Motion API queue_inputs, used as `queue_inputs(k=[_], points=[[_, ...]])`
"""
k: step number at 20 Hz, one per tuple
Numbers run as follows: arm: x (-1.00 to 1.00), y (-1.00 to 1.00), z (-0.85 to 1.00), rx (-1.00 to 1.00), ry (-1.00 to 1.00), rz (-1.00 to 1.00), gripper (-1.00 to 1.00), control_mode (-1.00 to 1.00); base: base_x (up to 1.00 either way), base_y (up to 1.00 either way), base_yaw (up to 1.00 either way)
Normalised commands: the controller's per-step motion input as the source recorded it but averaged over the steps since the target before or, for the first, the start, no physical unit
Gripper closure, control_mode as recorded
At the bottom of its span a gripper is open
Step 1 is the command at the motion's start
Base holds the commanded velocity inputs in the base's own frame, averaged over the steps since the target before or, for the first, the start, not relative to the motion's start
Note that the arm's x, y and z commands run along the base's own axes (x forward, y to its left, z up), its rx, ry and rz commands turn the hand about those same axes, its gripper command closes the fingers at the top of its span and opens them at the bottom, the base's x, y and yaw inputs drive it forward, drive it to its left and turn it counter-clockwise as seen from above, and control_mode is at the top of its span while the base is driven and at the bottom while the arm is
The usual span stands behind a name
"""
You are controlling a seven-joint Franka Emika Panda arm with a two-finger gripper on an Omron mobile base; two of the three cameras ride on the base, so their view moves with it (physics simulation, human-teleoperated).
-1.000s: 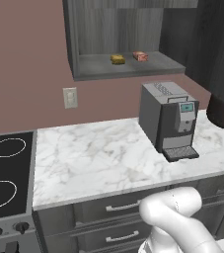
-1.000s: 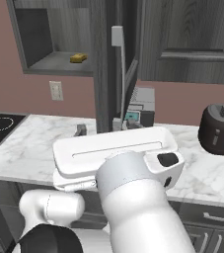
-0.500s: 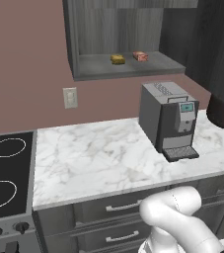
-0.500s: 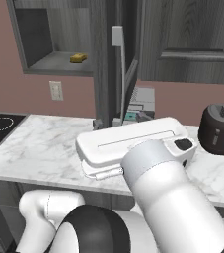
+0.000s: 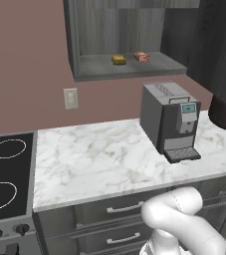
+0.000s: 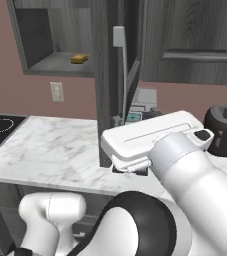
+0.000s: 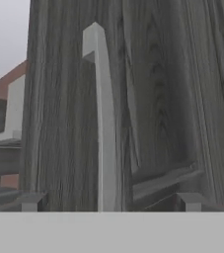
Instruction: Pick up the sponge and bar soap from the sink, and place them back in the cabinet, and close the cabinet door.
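Note:
The cabinet [image 5: 129,67] stands open. On its shelf lie the mustard-yellow sponge [image 5: 118,60] and, to its right, the pinkish-brown bar soap [image 5: 141,56]; the sponge [image 6: 79,58] also shows from the right base. The cabinet door [image 7: 148,108] is swung out, and the right base view sees this door [image 6: 101,100] edge-on. My gripper [image 7: 111,200] is open close in front of the door, its fingertips [image 7: 32,200] wide apart on either side of the vertical silver handle [image 7: 103,123], not touching it. The sink is out of view.
A grey coffee machine [image 5: 171,119] stands on the marble counter [image 5: 94,159] under the cabinet. A black stove [image 5: 5,174] is at the left, a wall outlet [image 5: 70,98] above the counter, and a dark toaster [image 6: 226,135] at the right. Drawers [image 5: 119,209] lie below.
In the right base view my white forearm has swung to the right, toward the door. The sponge, the bar soap and the door have stayed put.

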Motion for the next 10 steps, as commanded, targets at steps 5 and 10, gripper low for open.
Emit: queue_inputs(k=[5,10], points=[[0.29,-0.16,-0.03,0.00,-0.01,0.10,-1.00,-1.00,0.00,0.00,0.00],[0.35,-0.04,-0.07,0.00,-0.02,0.09,-1.00,-1.00,0.00,0.00,0.00]])
